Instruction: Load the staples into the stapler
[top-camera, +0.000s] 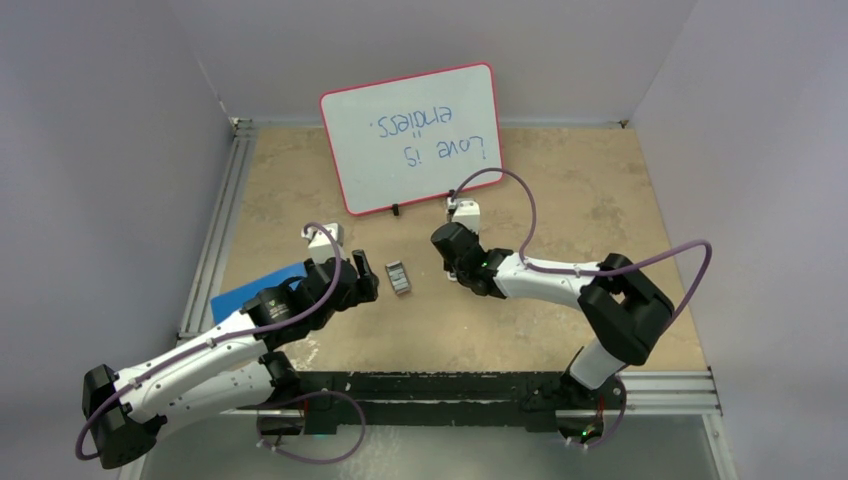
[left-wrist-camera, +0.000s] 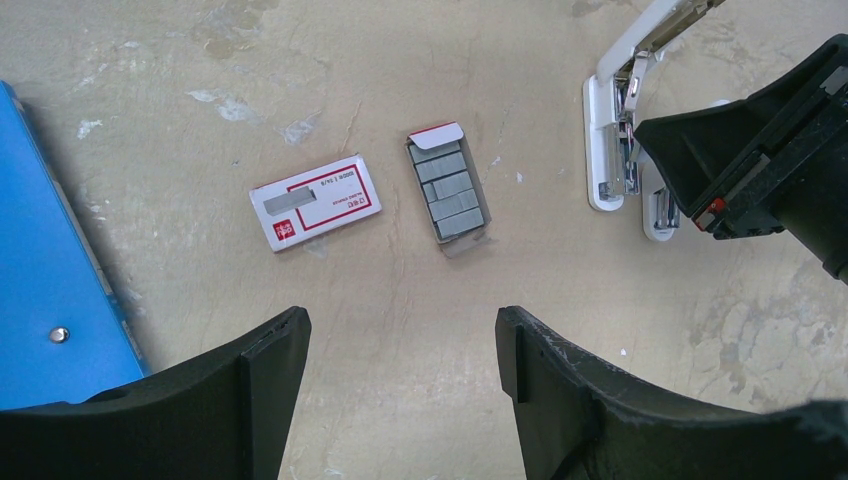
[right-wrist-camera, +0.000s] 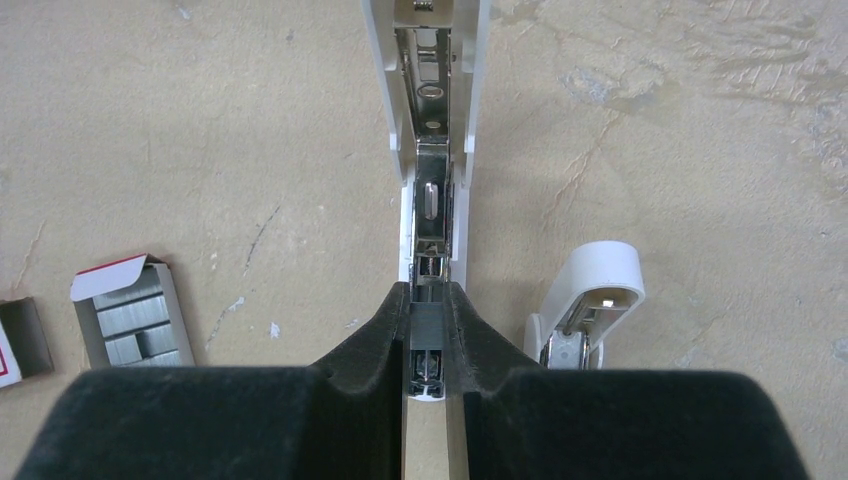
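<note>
The white stapler (right-wrist-camera: 432, 120) lies opened on the table, its metal channel facing up. My right gripper (right-wrist-camera: 428, 310) is shut on a short grey strip of staples (right-wrist-camera: 427, 328), which it holds right over the near end of that channel. More staples (left-wrist-camera: 450, 190) fill the grey tray (top-camera: 399, 277) left of the stapler (left-wrist-camera: 606, 150). The empty white box sleeve (left-wrist-camera: 315, 202) with its red trim lies beside the tray. My left gripper (left-wrist-camera: 400, 335) hangs open just short of the tray, nothing between its fingers (left-wrist-camera: 270, 350). From the top view the right gripper (top-camera: 450, 252) hides the stapler.
A stubby white object (right-wrist-camera: 590, 290) sits just right of the stapler. A blue flat board (left-wrist-camera: 50, 260) lies at the table's left side. A whiteboard with a red rim (top-camera: 410, 135) stands at the back. An aluminium rail (top-camera: 215, 240) borders the left edge.
</note>
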